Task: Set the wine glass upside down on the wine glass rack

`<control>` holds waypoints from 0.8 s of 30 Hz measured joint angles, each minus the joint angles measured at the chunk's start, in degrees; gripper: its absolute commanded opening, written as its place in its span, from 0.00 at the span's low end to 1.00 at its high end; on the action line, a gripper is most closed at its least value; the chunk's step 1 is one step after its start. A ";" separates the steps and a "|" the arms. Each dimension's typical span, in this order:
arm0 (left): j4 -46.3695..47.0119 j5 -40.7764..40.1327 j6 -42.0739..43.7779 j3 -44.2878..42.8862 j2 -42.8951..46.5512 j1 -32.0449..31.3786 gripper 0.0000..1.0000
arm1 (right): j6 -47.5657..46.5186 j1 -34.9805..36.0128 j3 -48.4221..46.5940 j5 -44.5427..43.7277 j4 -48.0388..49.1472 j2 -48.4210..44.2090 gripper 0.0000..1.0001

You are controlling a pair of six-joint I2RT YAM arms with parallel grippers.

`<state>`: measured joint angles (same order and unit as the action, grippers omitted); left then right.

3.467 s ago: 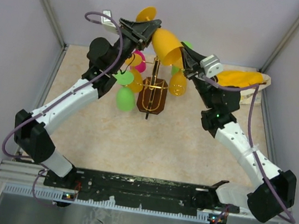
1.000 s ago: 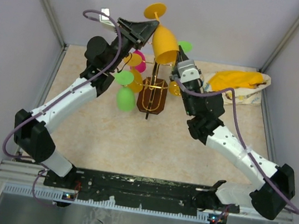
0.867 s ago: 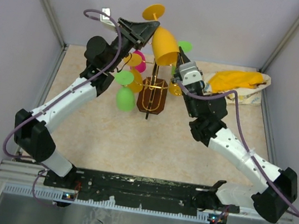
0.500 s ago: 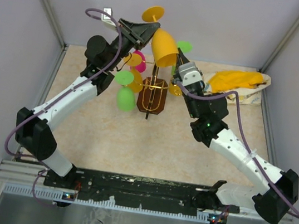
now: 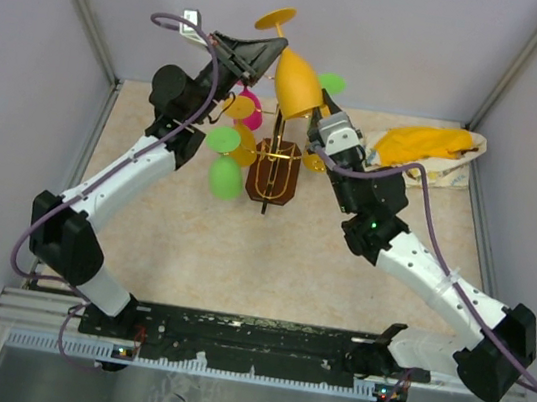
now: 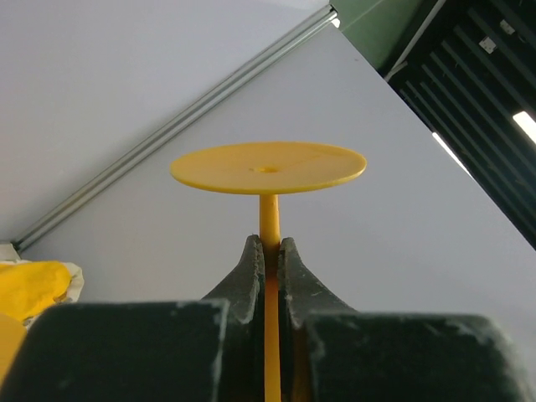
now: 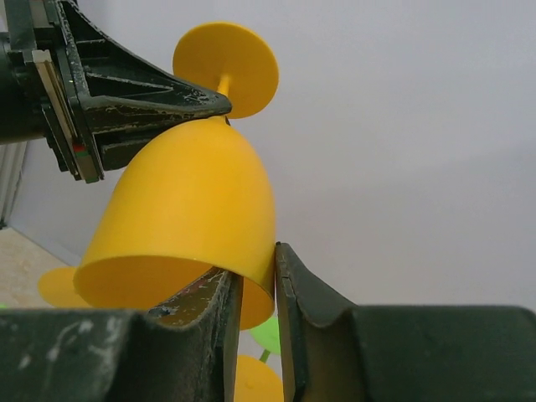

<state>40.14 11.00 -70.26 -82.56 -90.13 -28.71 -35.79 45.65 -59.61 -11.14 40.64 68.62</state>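
An orange wine glass (image 5: 297, 82) hangs upside down above the wine glass rack (image 5: 276, 152), a gold wire stand on a dark brown base (image 5: 285, 185). My left gripper (image 5: 270, 54) is shut on the glass's thin stem (image 6: 269, 224), just under the round foot (image 6: 268, 166). My right gripper (image 5: 315, 109) straddles the bowl's rim from below. In the right wrist view one finger is inside the bowl (image 7: 188, 222) and the other is by its outer wall; the gripper (image 7: 255, 272) is opening around the rim.
Several coloured glasses hang on the rack: green (image 5: 224, 176), pink (image 5: 253, 111), orange (image 5: 316, 158). A yellow bag (image 5: 429, 142) lies at the back right. Grey walls enclose the table on three sides.
Since 3.5 s ago the glass has tipped from slanted to nearly mouth-down, and my right arm swung left under it. In the last second both arms hardly moved.
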 measured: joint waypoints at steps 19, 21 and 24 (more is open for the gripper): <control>-7.43 3.56 27.85 -3.87 4.28 4.76 0.00 | -0.72 -0.94 1.99 -7.10 -2.69 -0.33 0.99; -9.38 4.17 33.31 -3.87 6.97 4.74 0.00 | 1.36 -2.32 1.95 -8.07 -4.15 -0.35 0.99; -11.02 7.30 40.81 -3.72 11.06 4.70 0.00 | 5.46 -5.66 0.55 -9.27 -8.66 -0.24 0.99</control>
<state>29.12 18.31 -29.45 -86.28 -79.07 -24.01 -30.33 39.99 -59.07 -20.40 31.99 68.38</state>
